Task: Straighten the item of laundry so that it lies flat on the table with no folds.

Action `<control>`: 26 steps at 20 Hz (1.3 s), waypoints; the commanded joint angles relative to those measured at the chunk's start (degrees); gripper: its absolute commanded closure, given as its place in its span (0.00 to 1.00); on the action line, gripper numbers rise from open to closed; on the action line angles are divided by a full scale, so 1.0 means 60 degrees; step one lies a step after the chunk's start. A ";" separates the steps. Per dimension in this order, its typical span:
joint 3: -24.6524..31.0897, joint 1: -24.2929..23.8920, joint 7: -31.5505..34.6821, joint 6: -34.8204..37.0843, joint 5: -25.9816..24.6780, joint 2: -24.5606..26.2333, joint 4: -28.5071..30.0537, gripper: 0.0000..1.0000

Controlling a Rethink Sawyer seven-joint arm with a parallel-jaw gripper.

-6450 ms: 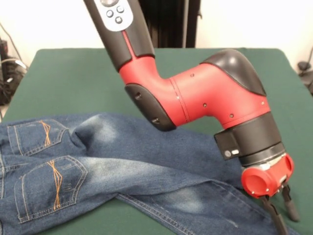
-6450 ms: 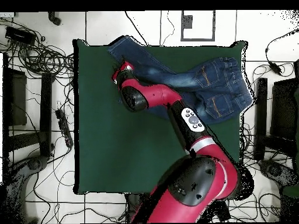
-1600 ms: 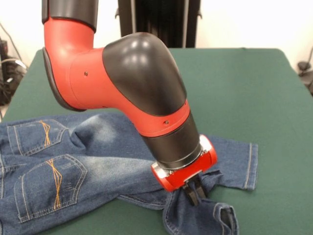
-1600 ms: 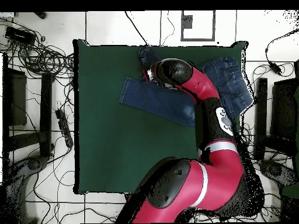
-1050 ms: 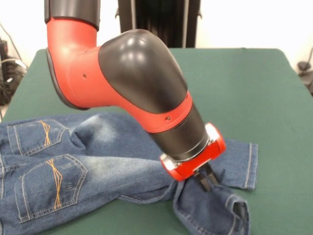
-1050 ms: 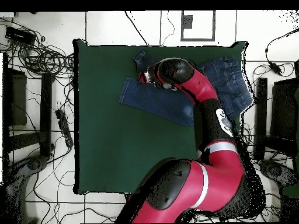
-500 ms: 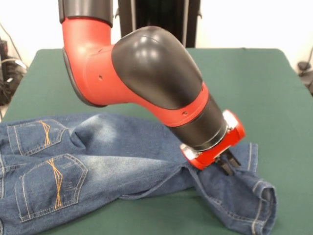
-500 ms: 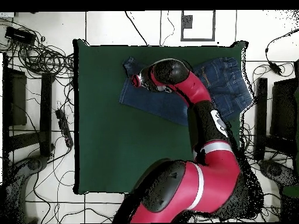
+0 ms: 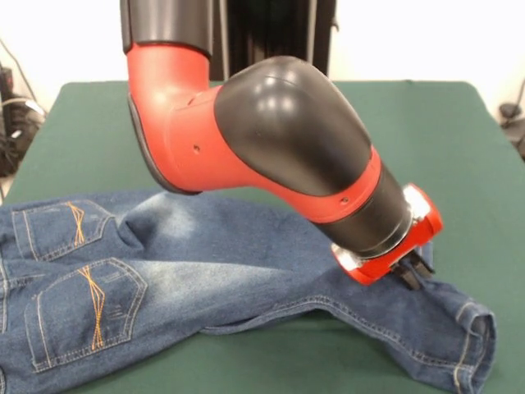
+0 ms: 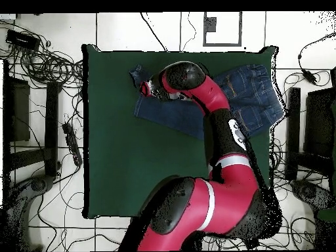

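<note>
One pair of jeans [image 9: 164, 271], one arm [image 9: 271, 156], one gripper [image 9: 410, 271], one table [image 9: 426, 139].

Front view: the jeans lie across the lower part of the frame, on the table's green cloth. Waistband end sits at the lower left, with two back pockets stitched in orange, one above the other. From there the denim runs right across the bottom of the frame. One leg reaches to the lower right corner, where its hem is turned up and bunched. The cloth is rumpled, with a fold line running along the middle.

The gripper sits at the right of centre, low in the frame, at the end of the red and black arm that fills the middle of the picture. Its dark tips are raised above the table at the leg of the jeans, just left of the bunched hem. The tips look drawn together, but whether denim is pinched between them I cannot tell; the red wrist flange hides most of them.

Overhead view: the jeans [image 10: 252, 98] lie along the upper edge of the table [image 10: 118, 164], spread from upper centre to upper right. The gripper [image 10: 148, 88] is at the left end of the denim, over a leg [image 10: 164, 111] end.
</note>
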 commanded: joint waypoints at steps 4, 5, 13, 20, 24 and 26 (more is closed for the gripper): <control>0.0492 0.0048 0.2640 0.0676 0.0513 -0.0173 0.1494 1.00; 0.0636 -0.0039 0.2499 0.0567 0.0587 -0.0475 0.1946 1.00; 0.0891 -0.0178 0.2120 0.0265 0.0736 -0.0918 0.2631 1.00; 0.1713 -0.0572 0.0728 -0.1187 0.0574 -0.1409 0.3339 1.00; 0.1831 -0.0568 0.0926 -0.1097 0.0530 -0.1331 0.3237 1.00; 0.1809 -0.0556 0.1056 -0.0893 0.0476 -0.1267 0.3173 1.00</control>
